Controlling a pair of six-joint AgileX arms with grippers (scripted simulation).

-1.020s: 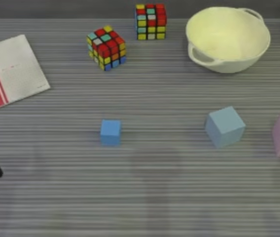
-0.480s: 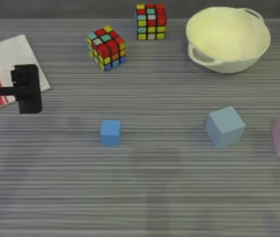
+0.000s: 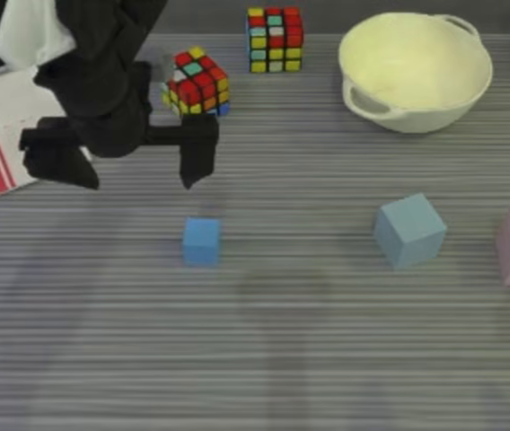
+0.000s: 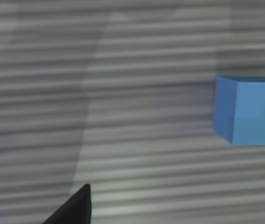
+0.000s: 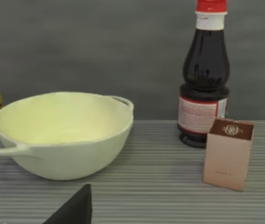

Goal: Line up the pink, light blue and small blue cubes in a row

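The left hand (image 3: 120, 162), fingers spread and holding nothing, hovers just behind the small blue cube (image 3: 201, 241) at the counter's (image 3: 264, 359) left-centre, so the reaching step is in hand and the next move calls for descending to straddle it.

Matte small blue cube (image 3: 201, 241) on a ribbed, matte table (image 3: 282, 350); glossy bowl (image 3: 414, 70), dark glassy bottle (image 5: 204, 74).

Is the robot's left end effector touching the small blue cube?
Apart. The top view shows striped table between the left end effector and the small blue cube.
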